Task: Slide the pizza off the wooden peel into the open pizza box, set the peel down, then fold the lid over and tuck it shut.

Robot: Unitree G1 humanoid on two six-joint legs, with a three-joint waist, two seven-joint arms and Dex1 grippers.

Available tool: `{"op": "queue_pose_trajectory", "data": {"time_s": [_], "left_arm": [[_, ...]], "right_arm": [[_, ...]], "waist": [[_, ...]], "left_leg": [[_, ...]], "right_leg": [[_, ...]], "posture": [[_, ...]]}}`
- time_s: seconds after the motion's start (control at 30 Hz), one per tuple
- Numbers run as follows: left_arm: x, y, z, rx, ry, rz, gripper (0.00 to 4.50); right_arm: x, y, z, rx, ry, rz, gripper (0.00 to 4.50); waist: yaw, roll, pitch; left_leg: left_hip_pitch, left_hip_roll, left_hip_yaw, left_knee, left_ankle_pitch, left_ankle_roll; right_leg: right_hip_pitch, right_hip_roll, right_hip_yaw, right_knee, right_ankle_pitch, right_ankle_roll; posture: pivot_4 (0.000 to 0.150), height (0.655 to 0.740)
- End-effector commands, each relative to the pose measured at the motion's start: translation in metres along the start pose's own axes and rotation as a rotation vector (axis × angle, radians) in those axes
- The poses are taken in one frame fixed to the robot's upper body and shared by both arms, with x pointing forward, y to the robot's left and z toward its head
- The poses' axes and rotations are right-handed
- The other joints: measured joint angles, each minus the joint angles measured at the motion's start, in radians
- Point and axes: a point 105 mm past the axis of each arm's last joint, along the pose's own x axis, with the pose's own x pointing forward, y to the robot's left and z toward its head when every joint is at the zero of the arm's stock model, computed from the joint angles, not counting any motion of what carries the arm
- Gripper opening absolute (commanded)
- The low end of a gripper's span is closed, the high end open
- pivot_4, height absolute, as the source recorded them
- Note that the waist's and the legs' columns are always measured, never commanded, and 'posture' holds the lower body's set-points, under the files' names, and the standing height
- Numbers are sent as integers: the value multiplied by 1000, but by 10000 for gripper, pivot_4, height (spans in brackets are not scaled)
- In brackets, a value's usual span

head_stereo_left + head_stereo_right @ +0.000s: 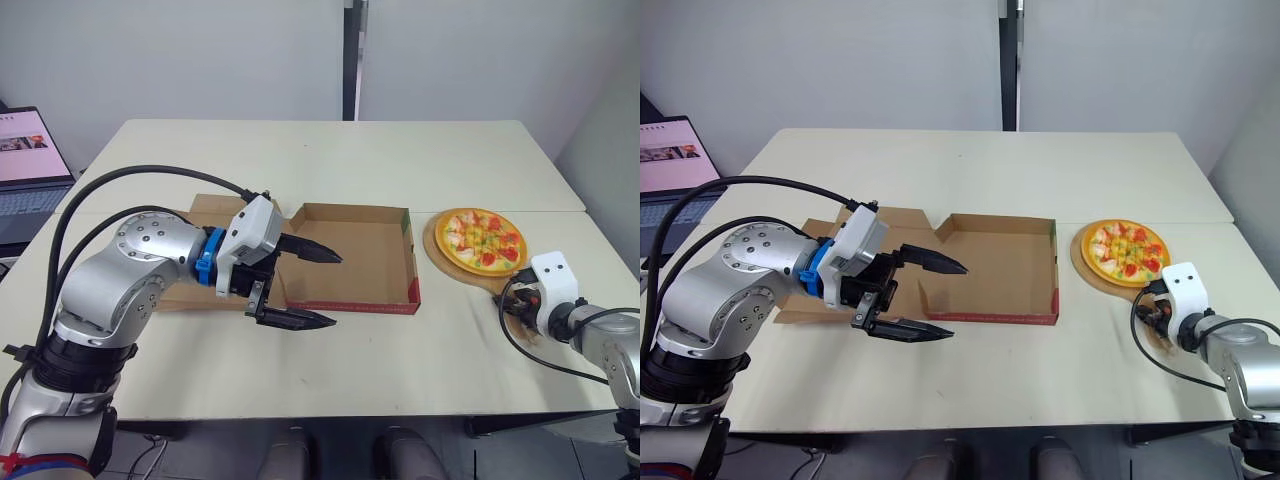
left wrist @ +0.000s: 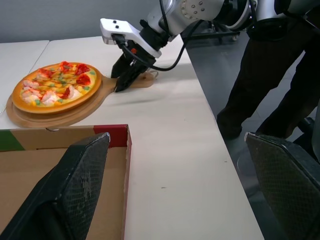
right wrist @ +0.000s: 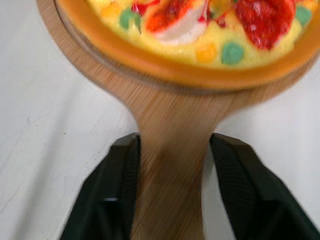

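Pizza [image 1: 483,238] rests on the wooden peel [image 1: 436,248], which lies flat on the table [image 1: 330,370] just right of the open pizza box [image 1: 355,305]. The box holds nothing. Your right gripper [image 3: 174,141] is closing on the peel's handle between both fingers. Your left gripper [image 1: 336,290] hangs spread wide over the box's near left corner, holding nothing. You appear to be at the first step: next, lift the peel level, carry it over the box, then tilt. Count: one pizza, one peel, one box.

Silver-grey, round-cased left arm [image 1: 130,270]: exposed screws, blue wrist collar [image 1: 205,268], white camera housing [image 1: 250,232], black cable [image 1: 150,172]. Black two-fingered left gripper [image 1: 337,290]: textured pads [image 2: 82,185].
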Motion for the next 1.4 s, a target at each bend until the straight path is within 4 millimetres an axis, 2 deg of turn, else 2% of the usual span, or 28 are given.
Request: {"op": "queue_pose_trajectory", "data": {"time_s": [0.03,0.27,0.47,0.7,0.87,1.1,1.27,1.4], "left_arm": [[-9,1,12,43,0,18,45000],[-18,7,12,39,18,52,45000],[-27,16,16,35,17,99,45000],[-38,21,16,25,35,143,45000],[-57,26,11,11,86,227,45000],[-81,25,0,-27,157,322,45000],[-98,25,-8,-45,211,376,45000],[-95,23,-11,-54,207,371,45000]], "right_arm": [[0,-11,-6,22,6,-80,16096],[-6,-19,5,72,-94,-150,16093],[-25,-34,32,41,-222,-210,16093],[-50,-37,70,-68,-311,-176,16093],[-62,-18,105,-227,-360,-66,16092],[-58,24,137,-366,-404,128,16092],[-47,54,146,-448,-405,243,16092],[-35,75,146,-546,-402,307,16092]], "waist": [[-2,0,0],[-2,0,0],[-1,2,2],[-2,7,6],[-23,9,8],[-27,9,10],[-22,7,17],[-16,4,20]], "left_leg": [[0,0,0,0,0,0],[0,1,0,0,0,0],[-3,0,0,0,0,0],[-8,-1,1,0,0,0],[-7,1,1,-1,0,0],[-7,1,1,-1,0,0],[-8,1,0,-1,0,0],[-9,0,0,0,0,0]], "right_leg": [[0,0,0,0,0,0],[0,0,0,0,0,0],[-4,0,0,1,0,0],[-9,0,0,2,0,0],[-9,0,1,2,0,0],[-9,0,1,2,0,0],[-10,-1,1,1,0,0],[-10,-2,0,1,0,0]], "posture": [[1500,7400],[1500,7400],[1500,7400],[1500,7400],[1500,7400],[1500,7400],[1500,7400],[1500,7400]]}}
